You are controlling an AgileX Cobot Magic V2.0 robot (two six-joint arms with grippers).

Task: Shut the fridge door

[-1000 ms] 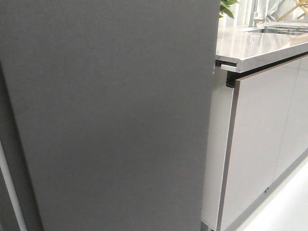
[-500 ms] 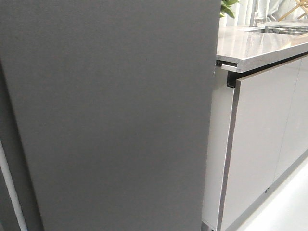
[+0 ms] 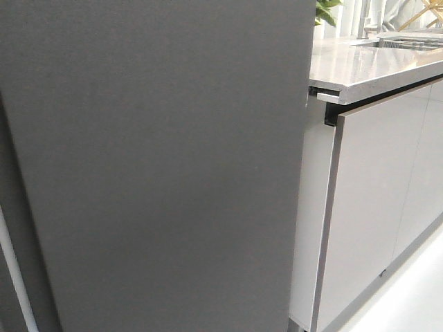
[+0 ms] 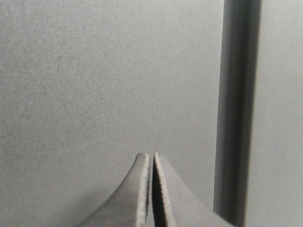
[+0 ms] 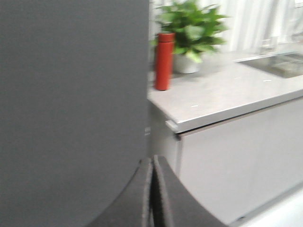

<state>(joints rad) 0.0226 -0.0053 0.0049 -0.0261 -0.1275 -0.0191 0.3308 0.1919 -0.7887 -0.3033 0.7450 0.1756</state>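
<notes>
The fridge door (image 3: 159, 166) is a matte dark charcoal panel that fills most of the front view; only its outer face shows. It also fills the left wrist view (image 4: 104, 75), where my left gripper (image 4: 152, 156) is shut and empty, its tips right at the door's face near a dark vertical gap (image 4: 236, 109). In the right wrist view my right gripper (image 5: 152, 160) is shut and empty beside the door's (image 5: 71, 94) right edge. Neither gripper shows in the front view.
A grey countertop (image 3: 367, 66) with glossy light-grey cabinet doors (image 3: 374, 200) stands right of the fridge. A red bottle (image 5: 164, 60) and a potted plant (image 5: 189, 28) stand on the counter (image 5: 227, 94), with a sink (image 5: 277, 64) farther along. White floor (image 3: 415, 297) lies at lower right.
The view shifts only slightly: the door's right edge and the counter sit almost where they were a second ago. No clear movement.
</notes>
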